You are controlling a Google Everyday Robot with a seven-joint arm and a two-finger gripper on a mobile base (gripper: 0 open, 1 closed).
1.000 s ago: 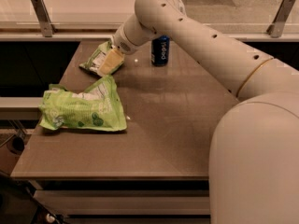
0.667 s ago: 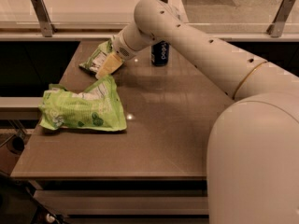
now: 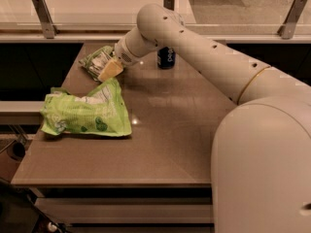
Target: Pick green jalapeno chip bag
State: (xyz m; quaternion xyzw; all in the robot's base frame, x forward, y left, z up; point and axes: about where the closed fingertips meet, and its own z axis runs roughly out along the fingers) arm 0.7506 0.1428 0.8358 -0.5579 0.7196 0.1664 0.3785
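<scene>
The green jalapeno chip bag [image 3: 95,60], small, olive-green with a white label patch, lies at the far left of the brown table [image 3: 180,130]. My gripper [image 3: 110,70] is at the end of the white arm, right at the bag's near right edge and partly covering it. I cannot tell whether it is touching the bag.
A larger bright lime-green bag with dark green spots [image 3: 87,113] lies on the table's left side, just in front of the small bag. A dark blue can [image 3: 166,58] stands at the back, behind the arm. A railing with metal posts [image 3: 43,16] runs behind the table.
The arm has swung slightly left and the gripper has come down a little over the small bag's near edge. The small bag has shifted slightly left; the larger bag and the can have not moved.
</scene>
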